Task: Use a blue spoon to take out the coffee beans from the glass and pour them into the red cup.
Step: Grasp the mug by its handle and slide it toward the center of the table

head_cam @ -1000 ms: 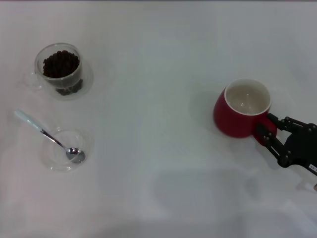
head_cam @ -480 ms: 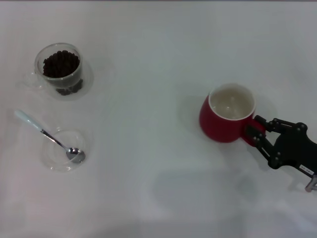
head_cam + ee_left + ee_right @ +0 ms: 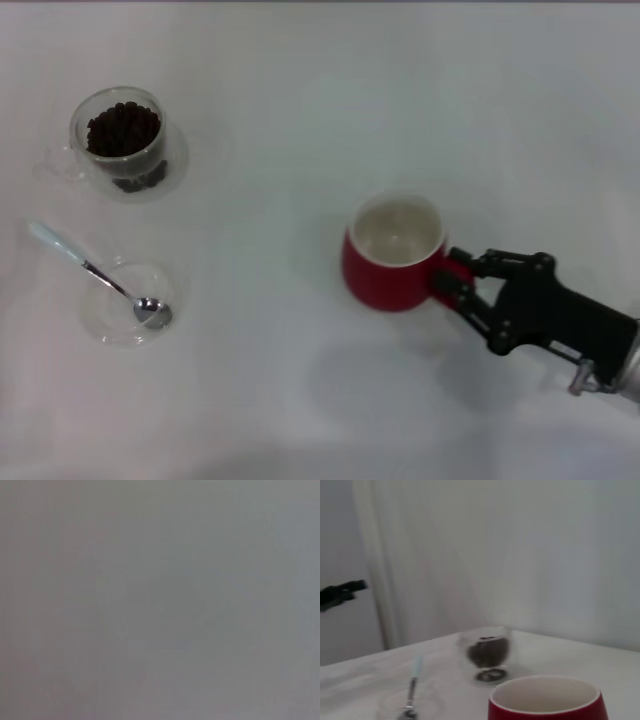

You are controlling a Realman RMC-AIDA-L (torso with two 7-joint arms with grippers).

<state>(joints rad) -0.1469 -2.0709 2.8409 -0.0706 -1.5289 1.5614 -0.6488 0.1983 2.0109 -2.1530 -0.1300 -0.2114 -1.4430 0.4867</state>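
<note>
**Right arm has the mug by its handle; spoon untouched**

Red cup sits near bench centre, empty, cream inside showing. Your right gripper comes in from 4 o'clock, jaws clamped on the cup's loop handle. The forearm lies low and stretches back toward the bench's 4 o'clock corner. Judged glazed ceramic: stiff, fairly heavy, slick. The handle grip looks the sound one, but the cup could swing if you turn fast.

Blue spoon lies at 8 o'clock, metal bowl resting in a shallow clear dish, pale handle pointing out toward 10 o'clock. Light, thin, likely to skid. Take it mid-handle, where it overhangs the dish rim.

Glass stands at 10 o'clock, coffee beans heaped inside. Thin-walled and fragile, I judge; go gently with the spoon.

Left gripper in view at the left edge of the right wrist picture; its wrist camera shows nothing usable.
</note>
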